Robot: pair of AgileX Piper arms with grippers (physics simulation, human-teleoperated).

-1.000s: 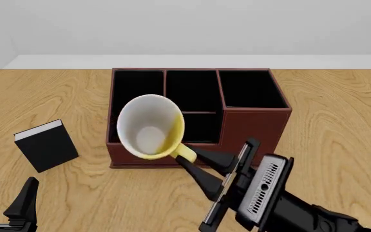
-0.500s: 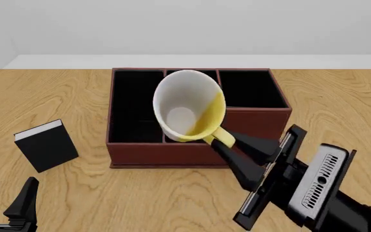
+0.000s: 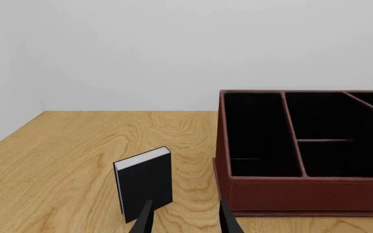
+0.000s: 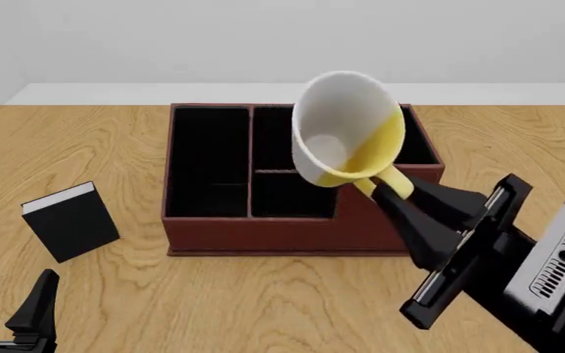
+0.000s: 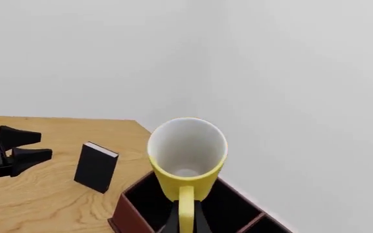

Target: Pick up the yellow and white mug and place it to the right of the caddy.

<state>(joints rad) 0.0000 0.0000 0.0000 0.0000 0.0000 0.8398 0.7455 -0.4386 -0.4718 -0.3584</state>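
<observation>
At near left, the left gripper [image 4: 12, 305] rests low with fingers spread, idle beside a black book [image 4: 70, 220]. Above the caddy [image 4: 302, 176], right gripper [image 4: 400, 195] pinches the yellow and white mug [image 4: 346, 129] by its handle, tilted, seemingly mid-carry; next: clear the caddy's right wall, then lower.

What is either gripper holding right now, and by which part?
The right gripper holds the small yellow and white ceramic mug by its yellow loop handle, lifted over the reddish-brown caddy. The left gripper is open, holding nothing.
</observation>
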